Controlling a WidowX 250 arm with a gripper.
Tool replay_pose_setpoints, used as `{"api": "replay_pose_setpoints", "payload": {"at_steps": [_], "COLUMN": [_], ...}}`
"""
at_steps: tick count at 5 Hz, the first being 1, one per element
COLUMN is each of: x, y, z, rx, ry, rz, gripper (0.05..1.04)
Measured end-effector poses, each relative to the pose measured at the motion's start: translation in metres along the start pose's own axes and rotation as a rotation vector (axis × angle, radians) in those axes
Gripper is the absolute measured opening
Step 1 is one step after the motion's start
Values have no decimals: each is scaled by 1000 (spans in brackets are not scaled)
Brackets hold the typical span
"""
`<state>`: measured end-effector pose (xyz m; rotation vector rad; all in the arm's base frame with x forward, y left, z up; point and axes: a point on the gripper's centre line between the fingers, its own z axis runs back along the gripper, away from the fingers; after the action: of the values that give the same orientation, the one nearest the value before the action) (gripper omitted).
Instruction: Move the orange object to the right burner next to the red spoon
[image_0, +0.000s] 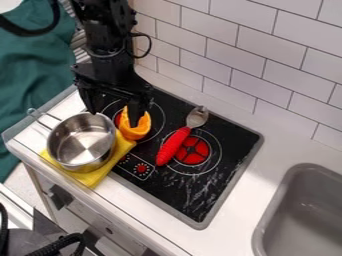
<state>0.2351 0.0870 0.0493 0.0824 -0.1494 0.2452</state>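
The black gripper (112, 111) hangs over the left burner with its fingers spread wide. One finger is near the pot's rim and the other overlaps the orange object. That orange object (138, 131) is curved and hollow-looking, at the front right of the left burner by the yellow cloth. Whether the finger touches it, I cannot tell. The red-handled spoon (173, 146) lies diagonally across the left side of the right burner (194, 151), its silvery head pointing to the wall.
A steel pot (81, 141) stands on a yellow cloth (95, 176) at the stove's left. White tiles (214, 55) rise behind the black stovetop (179, 192). A grey sink (304, 205) lies at the lower right.
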Motion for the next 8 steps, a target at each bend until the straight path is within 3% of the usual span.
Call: {"api": "replay_pose_setpoints", "payload": {"at_steps": [2, 5, 7, 8], "x": [4, 47, 60, 68], "y": [-7, -8, 6, 9], "z": [-10, -35, -63, -62], "rx": [-2, -24, -2, 13], "ry": [37, 56, 118, 111], "rz": [-12, -27, 13, 20], "gripper": [1005, 1005, 1005, 1005]}}
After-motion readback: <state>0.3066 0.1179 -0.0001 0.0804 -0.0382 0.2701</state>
